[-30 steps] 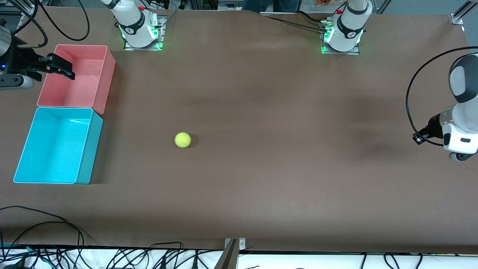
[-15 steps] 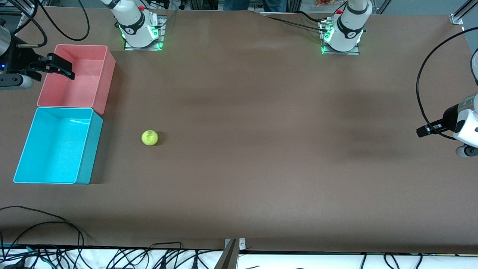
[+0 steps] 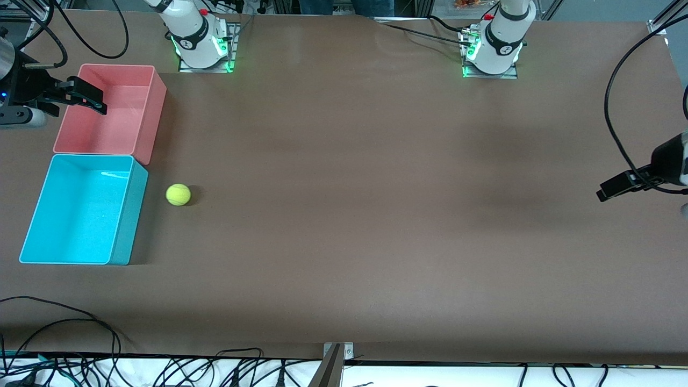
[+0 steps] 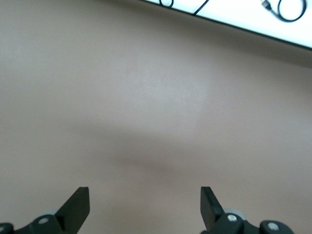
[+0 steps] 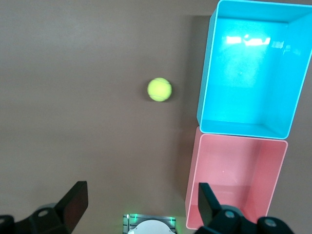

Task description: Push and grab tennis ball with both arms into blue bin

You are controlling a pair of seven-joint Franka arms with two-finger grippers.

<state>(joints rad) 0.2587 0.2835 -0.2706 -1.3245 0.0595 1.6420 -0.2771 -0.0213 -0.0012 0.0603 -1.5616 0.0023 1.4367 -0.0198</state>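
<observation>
The tennis ball [image 3: 178,194] lies on the brown table, a short gap from the blue bin [image 3: 80,209], on the bin's side toward the left arm's end. It also shows in the right wrist view [image 5: 159,89] next to the empty blue bin [image 5: 253,68]. My right gripper [image 3: 88,98] is open and empty, up over the pink bin's outer edge; its fingers [image 5: 74,202] frame the right wrist view. My left gripper [image 3: 613,190] is open and empty over bare table at the left arm's end; it shows open in the left wrist view [image 4: 145,204].
An empty pink bin [image 3: 110,107] stands against the blue bin, farther from the front camera, and shows in the right wrist view [image 5: 239,180]. The right arm's base [image 3: 199,40] and the left arm's base [image 3: 497,45] stand along the table's edge. Cables [image 3: 64,344] lie past the near edge.
The tennis ball has rolled across the table toward the blue bin. The left arm has drawn back toward its end of the table. The right gripper has not moved.
</observation>
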